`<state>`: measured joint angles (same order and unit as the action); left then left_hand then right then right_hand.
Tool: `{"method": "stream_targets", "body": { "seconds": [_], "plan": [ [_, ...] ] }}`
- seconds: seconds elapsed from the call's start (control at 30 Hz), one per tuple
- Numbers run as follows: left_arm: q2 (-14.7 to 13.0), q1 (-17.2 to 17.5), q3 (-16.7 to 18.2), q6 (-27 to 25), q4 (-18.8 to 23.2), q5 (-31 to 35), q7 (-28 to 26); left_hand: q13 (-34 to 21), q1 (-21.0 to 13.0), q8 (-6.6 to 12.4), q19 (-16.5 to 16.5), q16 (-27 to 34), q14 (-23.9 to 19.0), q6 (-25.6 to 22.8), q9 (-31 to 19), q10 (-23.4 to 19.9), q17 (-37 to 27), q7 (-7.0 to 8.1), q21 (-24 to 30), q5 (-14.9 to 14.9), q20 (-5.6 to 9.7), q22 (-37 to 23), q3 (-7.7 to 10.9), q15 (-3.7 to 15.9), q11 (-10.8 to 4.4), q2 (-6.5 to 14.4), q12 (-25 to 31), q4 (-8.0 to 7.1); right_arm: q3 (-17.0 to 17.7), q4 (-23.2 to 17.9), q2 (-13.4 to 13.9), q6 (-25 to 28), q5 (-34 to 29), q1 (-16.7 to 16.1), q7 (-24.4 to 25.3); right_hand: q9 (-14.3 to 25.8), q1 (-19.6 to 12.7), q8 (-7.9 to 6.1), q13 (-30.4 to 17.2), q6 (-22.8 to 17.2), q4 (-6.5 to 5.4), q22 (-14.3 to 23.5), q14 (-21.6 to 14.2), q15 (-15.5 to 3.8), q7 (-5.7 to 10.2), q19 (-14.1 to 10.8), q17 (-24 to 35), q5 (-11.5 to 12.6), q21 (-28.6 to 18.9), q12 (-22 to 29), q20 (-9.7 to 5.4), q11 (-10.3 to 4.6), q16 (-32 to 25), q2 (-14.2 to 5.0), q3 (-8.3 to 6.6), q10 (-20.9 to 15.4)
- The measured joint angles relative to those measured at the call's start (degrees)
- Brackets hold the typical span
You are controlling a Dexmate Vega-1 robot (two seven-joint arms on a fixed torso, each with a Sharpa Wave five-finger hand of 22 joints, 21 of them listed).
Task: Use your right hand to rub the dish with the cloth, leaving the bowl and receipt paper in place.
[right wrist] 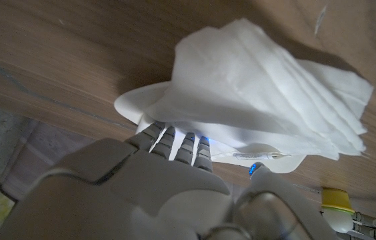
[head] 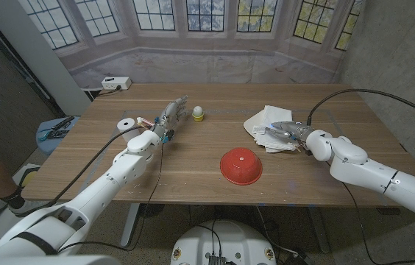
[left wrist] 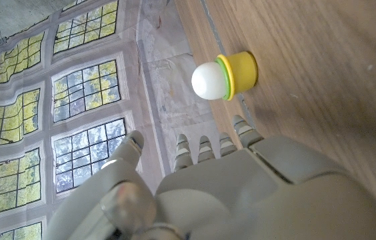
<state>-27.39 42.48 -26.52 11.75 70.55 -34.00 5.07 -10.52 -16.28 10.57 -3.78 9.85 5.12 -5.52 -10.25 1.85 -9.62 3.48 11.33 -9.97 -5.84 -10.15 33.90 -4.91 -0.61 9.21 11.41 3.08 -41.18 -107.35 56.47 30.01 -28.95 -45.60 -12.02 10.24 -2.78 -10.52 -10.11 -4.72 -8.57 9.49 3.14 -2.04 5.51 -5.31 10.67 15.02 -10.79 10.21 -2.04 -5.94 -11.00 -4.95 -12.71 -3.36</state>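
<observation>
On dish [head: 285,141], right hand [head: 290,133] with cloth [head: 268,119]

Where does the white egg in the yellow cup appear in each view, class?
Head view: the egg in the yellow cup stands far across the wooden table, just beyond the left robot hand.
Left wrist view: it is close, just past that hand's fingertips.
Right wrist view: small and distant, beyond the white cloth.
Shared landmark: the wooden table.

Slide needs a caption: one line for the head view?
Right hand on white cloth over the dish; red bowl upside down mid-table.
</observation>
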Motion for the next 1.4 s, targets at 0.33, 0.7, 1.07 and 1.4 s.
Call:
{"method": "stream_targets", "body": {
  "seconds": [0.33,0.7,1.07,1.4],
  "plan": [
    [0.2,-0.4,0.0,0.3,-0.8,-0.1,0.5,0.0,0.0,0.0,0.0,0.0,0.0,0.0,0.0,0.0,0.0,0.0,0.0,0.0,0.0,0.0,0.0,0.0,0.0,0.0,0.0,0.0,-0.1,-0.7,-0.6,-1.8,0.2,0.1,-0.2,0.0,0.0,-0.01,0.0,0.0,0.12,0.1,0.0,0.0,-0.01,0.0,0.0,0.3,0.0,0.0,0.0,0.19,0.0,0.0,-0.11,-0.2],
    [0.3,-0.5,0.0,0.6,-1.2,-0.2,0.7,0.0,0.0,0.0,0.0,0.0,0.0,0.0,0.0,-0.2,0.0,0.0,0.0,0.0,0.0,0.0,0.0,0.0,0.22,0.0,0.0,0.0,0.0,-1.6,-1.4,-3.6,0.4,0.1,0.2,0.0,0.0,-0.01,-0.1,0.0,0.11,0.1,-0.3,0.31,0.0,-0.1,0.0,0.3,0.0,0.1,0.1,0.19,-0.3,0.0,-0.11,-0.2],
    [0.2,-0.5,0.2,0.7,-1.4,-0.5,0.9,0.0,0.0,0.0,0.0,0.0,0.0,0.0,0.0,-0.4,0.0,0.0,0.0,0.0,0.0,0.0,0.0,0.0,0.0,0.0,0.3,0.0,0.3,-2.0,-2.1,-5.0,0.9,0.0,0.3,0.0,0.0,-0.15,-0.1,0.0,-0.13,0.1,-0.6,0.02,0.01,-0.6,0.0,0.3,0.0,0.1,-0.02,0.19,-0.3,0.0,-0.35,-0.2],
    [0.1,-0.2,0.5,0.7,-1.5,-0.6,0.9,0.0,0.0,0.0,0.0,0.0,0.0,0.0,0.0,-0.4,0.0,0.0,0.0,0.0,0.0,0.0,0.0,0.0,0.0,0.0,0.3,0.0,0.1,-1.2,-3.8,-6.9,1.6,0.6,0.4,0.0,0.0,-0.3,0.0,-0.5,-0.13,0.1,-0.6,0.02,-0.09,-0.6,0.0,0.3,0.0,0.1,-0.02,0.19,-0.3,0.0,-0.35,-0.2]
  ]
}}
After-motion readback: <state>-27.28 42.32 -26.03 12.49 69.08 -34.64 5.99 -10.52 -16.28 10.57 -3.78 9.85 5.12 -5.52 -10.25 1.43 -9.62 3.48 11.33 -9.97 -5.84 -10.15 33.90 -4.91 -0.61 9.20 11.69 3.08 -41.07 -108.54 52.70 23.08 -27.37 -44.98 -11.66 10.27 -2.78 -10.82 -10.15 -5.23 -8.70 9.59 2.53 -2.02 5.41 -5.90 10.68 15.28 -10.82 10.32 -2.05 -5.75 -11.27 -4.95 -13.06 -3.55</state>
